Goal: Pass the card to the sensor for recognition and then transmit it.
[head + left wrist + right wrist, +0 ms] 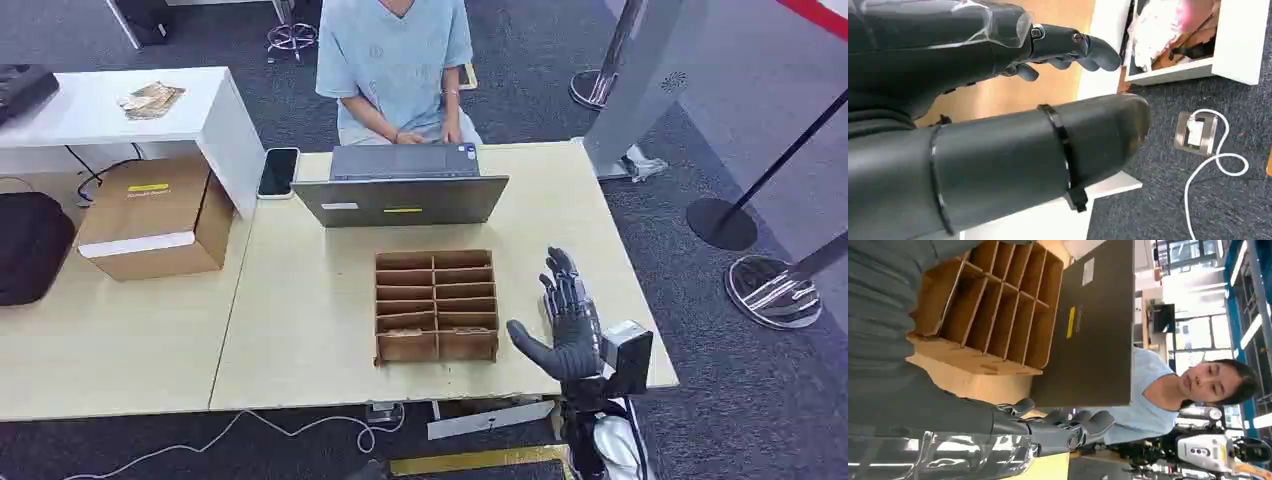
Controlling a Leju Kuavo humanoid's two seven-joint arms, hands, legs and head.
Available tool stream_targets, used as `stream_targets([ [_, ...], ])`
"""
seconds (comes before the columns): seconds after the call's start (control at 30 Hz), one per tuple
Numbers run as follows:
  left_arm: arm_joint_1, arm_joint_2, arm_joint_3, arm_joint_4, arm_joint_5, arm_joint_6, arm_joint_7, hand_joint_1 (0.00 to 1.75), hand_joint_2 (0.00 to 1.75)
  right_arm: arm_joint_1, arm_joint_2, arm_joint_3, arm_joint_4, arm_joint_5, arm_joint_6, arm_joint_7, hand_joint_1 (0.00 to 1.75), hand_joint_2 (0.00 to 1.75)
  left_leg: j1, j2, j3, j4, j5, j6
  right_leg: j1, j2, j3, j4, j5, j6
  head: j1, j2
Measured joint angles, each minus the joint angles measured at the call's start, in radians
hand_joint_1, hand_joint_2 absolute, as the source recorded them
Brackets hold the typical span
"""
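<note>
1. Right hand hovers over the light wooden table, just to the right of the wooden box of slots; its fingers are spread and pointing away from the robot, thumb out toward the box, and it holds nothing.
2. Left hand appears in its own wrist view, with its fingers stretched out loosely and nothing in them, over the table edge and grey carpet.
3. I cannot make out a card in any view; the box has two columns of slots, and whether the nearest ones hold cards is too small to tell.
4. Behind the box stands an open laptop, its grey lid facing the robot with a small yellow sticker on it.
5. A person in a light blue shirt sits at the far side of the table with both hands behind the laptop.
6. A phone lies at the table's far left corner, beside a cardboard carton on the neighbouring table.
7. On the carpet in the left wrist view lie a white cable and a small silver plug box.
</note>
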Motion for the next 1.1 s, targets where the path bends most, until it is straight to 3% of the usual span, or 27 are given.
stream_targets([
  [0.13,0.0,0.0,0.0,0.0,-0.007,0.0,-0.005,0.0,0.0,-0.005,0.004,0.011,0.013,0.007,-0.017,-0.016,0.0,1.75,0.0,0.0,0.0,0.0,0.0,0.0,0.0,0.0,0.0,0.0,0.0,0.0,0.0,0.0],
  [0.27,0.0,0.0,0.0,0.0,-0.01,0.0,-0.005,0.0,0.0,-0.005,0.017,0.013,-0.003,0.104,-0.158,-0.076,0.0,1.75,0.0,0.0,0.0,0.0,0.0,0.0,0.0,0.0,0.0,0.0,0.0,0.0,0.0,0.0],
  [0.37,0.0,0.0,0.0,0.0,-0.012,0.0,-0.013,0.0,0.0,-0.01,0.026,0.029,-0.047,0.247,-0.315,-0.119,0.0,1.75,0.0,0.0,0.0,0.0,0.0,0.0,0.0,0.0,0.0,0.0,0.0,0.0,0.0,0.0],
  [0.47,0.0,0.0,0.0,0.001,-0.018,0.0,-0.047,0.0,0.0,-0.034,0.041,0.063,-0.078,0.513,-0.55,-0.134,0.0,1.75,0.0,0.0,0.0,0.0,0.0,0.0,0.0,0.001,0.0,0.0,0.0,0.0,0.0,0.0],
  [0.5,0.0,0.0,0.0,0.004,-0.018,0.0,-0.056,0.0,0.0,-0.049,0.047,0.084,-0.084,0.645,-0.652,-0.131,0.0,1.75,0.0,0.001,0.0,0.0,0.0,0.0,0.0,0.001,0.0,0.001,0.0,0.0,0.0,0.0],
  [0.57,0.0,0.0,0.0,0.005,-0.011,0.0,-0.068,0.0,0.0,-0.085,0.071,0.109,-0.096,0.893,-0.776,-0.149,0.0,1.75,0.0,0.001,0.001,0.0,0.001,-0.001,0.0,0.002,0.0,0.001,0.0,0.0,0.0,0.0],
  [0.67,0.0,0.0,0.0,0.005,0.003,0.0,-0.078,0.0,0.0,-0.144,0.158,0.093,-0.125,1.171,-0.791,-0.242,0.0,1.75,0.001,0.001,0.001,0.0,0.001,-0.001,0.0,0.002,0.0,0.001,0.0,-0.001,0.0,0.0],
  [0.8,0.0,0.0,0.0,0.006,0.023,0.0,-0.091,0.0,0.0,-0.222,0.239,0.065,-0.13,1.28,-0.793,-0.254,0.0,1.75,0.001,0.001,0.001,0.0,0.002,-0.002,0.0,0.002,0.0,0.002,0.001,-0.001,0.0,0.0],
  [0.83,0.0,0.0,0.0,0.006,0.035,0.0,-0.1,0.0,0.0,-0.253,0.249,0.063,-0.129,1.348,-0.793,-0.226,0.0,1.75,0.001,0.001,0.0,0.0,0.002,-0.003,0.0,0.003,0.0,0.002,0.001,-0.001,0.0,0.0],
  [0.87,0.0,0.0,0.0,0.006,0.05,0.0,-0.112,0.0,0.0,-0.296,0.257,0.064,-0.115,1.432,-0.793,-0.159,0.0,1.75,0.0,0.002,0.0,0.0,0.002,-0.003,0.0,0.003,0.0,0.002,0.002,-0.001,0.0,0.0],
  [0.93,0.0,-0.001,0.0,0.009,0.08,0.0,-0.133,0.0,0.0,-0.426,0.258,0.087,-0.027,1.559,-0.793,0.032,0.0,1.75,0.0,0.005,0.0,0.0,0.004,-0.003,0.0,0.006,-0.001,0.002,0.004,-0.002,0.0,0.0],
  [1.0,0.001,-0.001,0.0,0.015,0.12,0.0,-0.156,0.0,0.0,-0.591,0.255,0.129,0.127,1.581,-0.792,0.246,0.0,1.75,0.0,0.005,0.0,0.0,0.005,-0.002,0.0,0.005,-0.001,0.002,0.006,-0.001,0.0,0.0],
  [1.03,0.0,-0.001,0.0,0.015,0.135,0.0,-0.163,0.0,0.0,-0.671,0.251,0.155,0.222,1.578,-0.791,0.317,0.0,1.75,0.0,0.005,0.0,0.0,0.006,-0.002,0.0,0.005,-0.002,0.002,0.006,-0.001,0.0,0.0],
  [1.1,0.0,-0.001,0.0,0.017,0.158,0.0,-0.167,0.0,0.0,-0.802,0.242,0.19,0.365,1.588,-0.764,0.398,0.0,1.75,0.0,0.001,-0.001,0.0,0.008,-0.002,0.0,0.003,-0.002,0.002,0.007,-0.001,0.0,0.0],
])
